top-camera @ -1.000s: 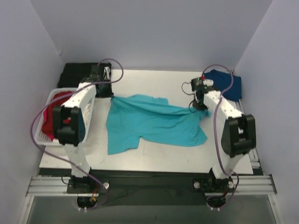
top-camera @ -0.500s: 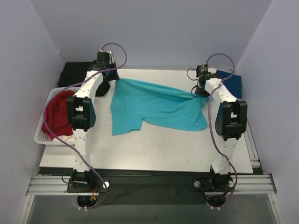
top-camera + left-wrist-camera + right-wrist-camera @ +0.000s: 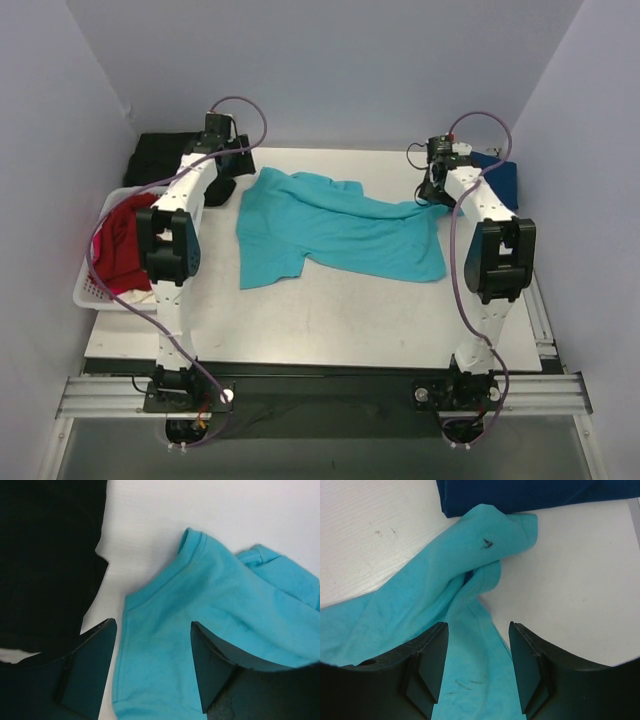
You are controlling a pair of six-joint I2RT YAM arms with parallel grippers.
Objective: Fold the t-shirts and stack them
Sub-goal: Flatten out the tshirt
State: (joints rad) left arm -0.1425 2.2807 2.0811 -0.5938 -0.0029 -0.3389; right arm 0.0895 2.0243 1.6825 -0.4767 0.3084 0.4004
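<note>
A turquoise-teal t-shirt [image 3: 340, 232] lies spread and rumpled across the middle of the white table [image 3: 330, 320]. My left gripper [image 3: 232, 182] hovers open over its back left corner; in the left wrist view the fingers [image 3: 95, 665] straddle the teal hem [image 3: 165, 645] without touching it. My right gripper [image 3: 433, 192] is open over the back right corner, where teal cloth [image 3: 420, 605] lies bunched below the gripper [image 3: 478, 625]. A navy blue t-shirt [image 3: 500, 176] [image 3: 520, 495] lies at the back right. The red t-shirt [image 3: 120, 248] fills the basket.
The white slatted basket [image 3: 92, 292] sits at the table's left edge. A black cloth or mat [image 3: 160, 156] [image 3: 50, 555] lies at the back left, next to the left gripper. Grey walls close in on three sides.
Both grippers have opened and let go of the teal shirt's back edge. The shirt, pulled taut between them half a second ago, has dropped slack onto the table.
</note>
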